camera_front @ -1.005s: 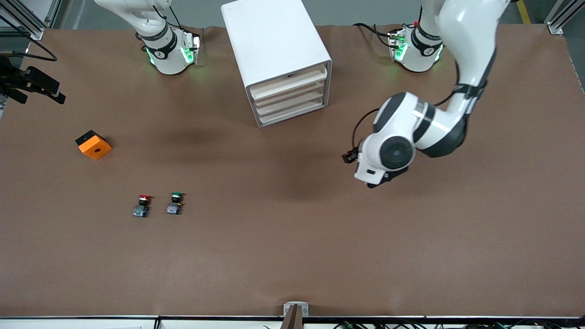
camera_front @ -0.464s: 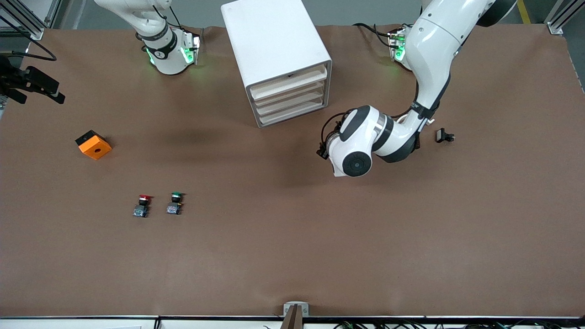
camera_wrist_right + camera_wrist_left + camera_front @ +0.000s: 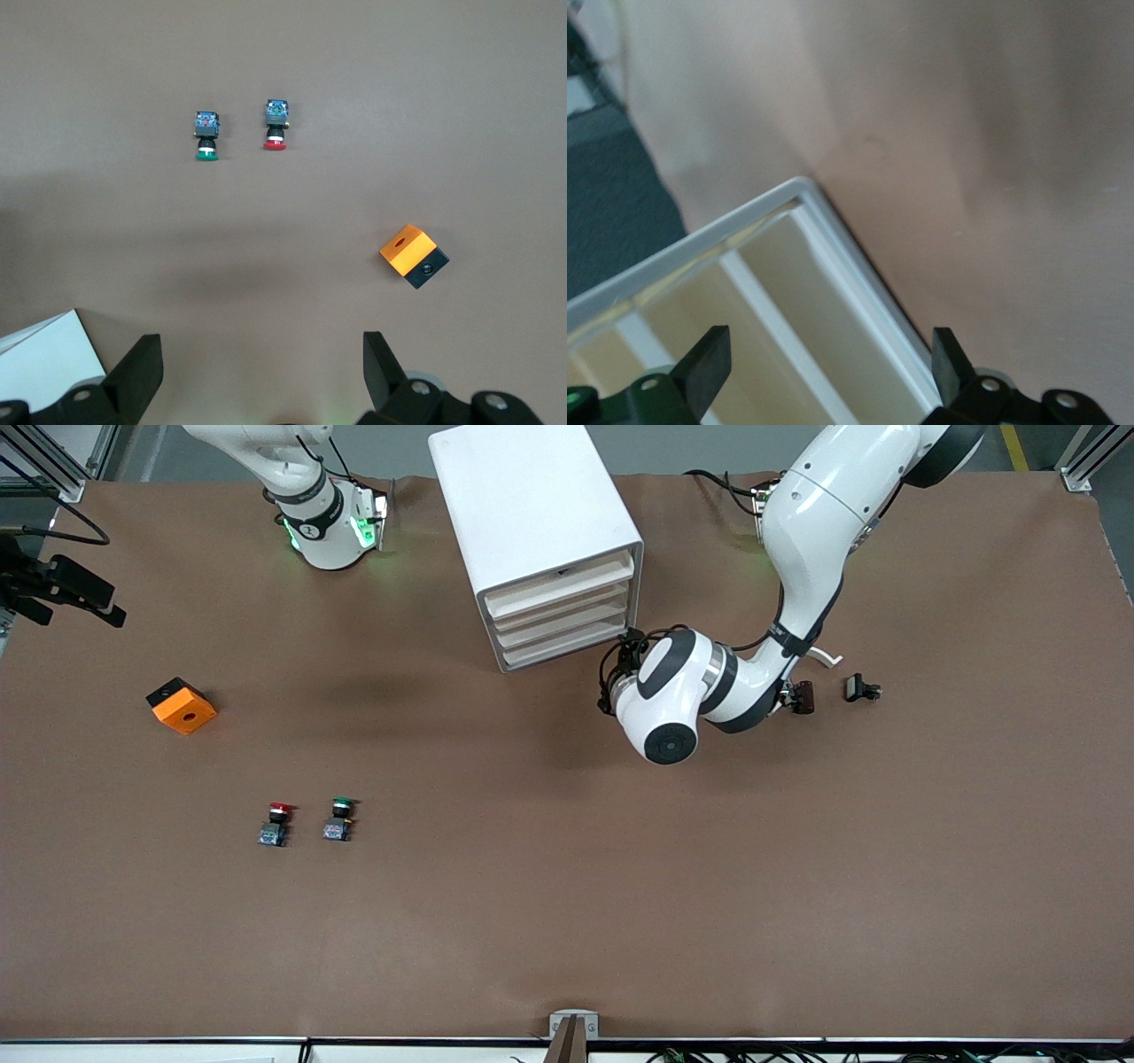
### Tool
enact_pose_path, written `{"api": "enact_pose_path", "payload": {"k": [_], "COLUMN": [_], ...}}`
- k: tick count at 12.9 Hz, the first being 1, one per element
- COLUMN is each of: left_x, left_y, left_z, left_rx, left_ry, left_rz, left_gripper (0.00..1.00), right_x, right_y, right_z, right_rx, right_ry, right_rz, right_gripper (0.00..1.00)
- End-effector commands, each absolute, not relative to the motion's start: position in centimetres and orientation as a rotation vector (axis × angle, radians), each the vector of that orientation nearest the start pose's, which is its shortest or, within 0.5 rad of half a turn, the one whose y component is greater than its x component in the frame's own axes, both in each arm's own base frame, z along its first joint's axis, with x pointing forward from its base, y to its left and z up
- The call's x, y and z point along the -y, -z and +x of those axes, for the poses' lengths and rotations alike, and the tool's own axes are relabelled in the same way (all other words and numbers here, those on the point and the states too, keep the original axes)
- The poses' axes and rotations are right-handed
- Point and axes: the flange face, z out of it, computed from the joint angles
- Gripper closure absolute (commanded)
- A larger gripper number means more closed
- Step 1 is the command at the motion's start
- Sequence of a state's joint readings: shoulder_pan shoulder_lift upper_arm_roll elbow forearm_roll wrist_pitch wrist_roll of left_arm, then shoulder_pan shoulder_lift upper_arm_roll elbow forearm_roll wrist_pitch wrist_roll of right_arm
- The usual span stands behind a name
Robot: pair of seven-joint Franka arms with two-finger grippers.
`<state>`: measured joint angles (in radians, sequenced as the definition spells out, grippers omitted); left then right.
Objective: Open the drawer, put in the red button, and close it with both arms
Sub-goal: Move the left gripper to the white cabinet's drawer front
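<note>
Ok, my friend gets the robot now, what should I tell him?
Left gripper: open, empty, in front of the cabinet, at its drawers.
Right gripper: open, empty, up high; that arm waits.
Red button: on the table toward the right arm's end, beside the green button, nearer the front camera than the orange block.
Done: nothing; all four drawers look shut.
Left: open a drawer, put the red button in, close it with both arms.
</note>
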<state>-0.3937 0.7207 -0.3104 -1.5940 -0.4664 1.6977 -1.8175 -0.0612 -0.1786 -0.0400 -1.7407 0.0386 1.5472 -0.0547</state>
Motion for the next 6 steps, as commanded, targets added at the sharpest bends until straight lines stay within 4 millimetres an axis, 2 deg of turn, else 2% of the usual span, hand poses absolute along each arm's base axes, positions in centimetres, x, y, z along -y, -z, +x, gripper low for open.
{"api": "enact_pose_path", "payload": {"k": [1,2,5,6], "left_x": [42.4,42.7,43.4,43.8], "left_y": [-21.0,-21.0,-21.6,-21.7], "left_z": [47.5,47.4,45.8,45.1], "left_rx": [1.703,1.735,1.662,1.629], "left_ry": [-1.218,-1.267,-1.376,-1.406], "left_rz": [-1.822,-1.750,-1.574,-1.526], "left_gripper": [0.00,0.00,0.01,0.10], "right_x": [5.0,5.0,5.0,5.0], "right_y": [-63.8,-63.8,-63.8,-63.8], "right_z": [48.9,48.9,48.8,48.8], "right_rx": [-0.026,-0.028,-0.071,-0.080], "right_ry": [-0.014,-0.014,-0.017,-0.018], "right_rz": [-3.091,-3.091,-3.089,-3.088], "right_gripper": [0.00,0.00,0.00,0.00]}}
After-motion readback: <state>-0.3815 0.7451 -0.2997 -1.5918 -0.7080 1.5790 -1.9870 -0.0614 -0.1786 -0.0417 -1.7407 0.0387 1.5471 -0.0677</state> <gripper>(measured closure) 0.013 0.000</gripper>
